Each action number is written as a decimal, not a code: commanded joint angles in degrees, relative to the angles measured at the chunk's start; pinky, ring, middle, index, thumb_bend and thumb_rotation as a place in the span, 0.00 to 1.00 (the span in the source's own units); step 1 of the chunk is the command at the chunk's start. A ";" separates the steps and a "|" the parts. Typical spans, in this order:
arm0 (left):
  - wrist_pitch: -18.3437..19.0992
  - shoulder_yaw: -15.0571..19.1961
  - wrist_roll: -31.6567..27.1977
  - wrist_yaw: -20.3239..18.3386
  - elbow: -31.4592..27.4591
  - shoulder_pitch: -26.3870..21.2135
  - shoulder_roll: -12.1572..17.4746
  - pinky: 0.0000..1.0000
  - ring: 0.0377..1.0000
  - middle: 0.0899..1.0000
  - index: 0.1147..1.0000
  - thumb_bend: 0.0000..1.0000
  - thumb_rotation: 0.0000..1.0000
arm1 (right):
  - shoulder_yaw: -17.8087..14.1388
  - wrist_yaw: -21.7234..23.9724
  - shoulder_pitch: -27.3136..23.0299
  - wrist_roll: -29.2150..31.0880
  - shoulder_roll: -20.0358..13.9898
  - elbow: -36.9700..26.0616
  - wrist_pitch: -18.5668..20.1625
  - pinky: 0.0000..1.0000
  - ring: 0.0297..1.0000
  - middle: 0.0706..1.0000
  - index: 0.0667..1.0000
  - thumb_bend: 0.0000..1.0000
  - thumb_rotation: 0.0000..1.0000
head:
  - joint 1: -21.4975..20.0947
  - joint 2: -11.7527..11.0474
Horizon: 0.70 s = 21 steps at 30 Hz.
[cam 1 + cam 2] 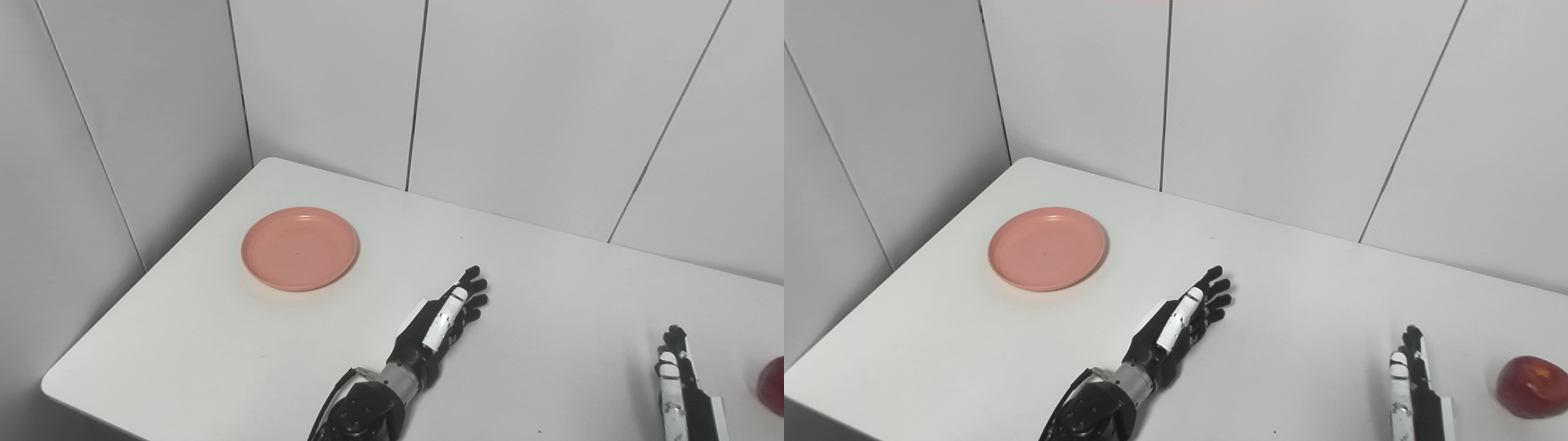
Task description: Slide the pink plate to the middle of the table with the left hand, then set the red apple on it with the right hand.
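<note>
One pink plate [1046, 247] lies bare; red apple [1532, 386] sits well apart.

So the table [551, 294] is plain white with a smooth matte top and rounded corners, one rounded corner at the back left and another at the near left. It's pushed right into a corner of the room. Behind it and along its left side there's a wall of light grey panels [520, 104], split up by thin dark vertical seams. There are a few tiny dark specks on the tabletop, maybe dirt, too small to tell.
</note>
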 commanded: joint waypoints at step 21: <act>7.85 2.60 -0.99 -3.74 -10.66 -7.66 7.16 0.89 0.89 0.90 0.88 0.38 1.00 | 0.45 -0.05 -1.55 0.48 3.03 -2.85 0.88 1.00 1.00 1.00 1.00 0.00 1.00 | 3.02 -1.91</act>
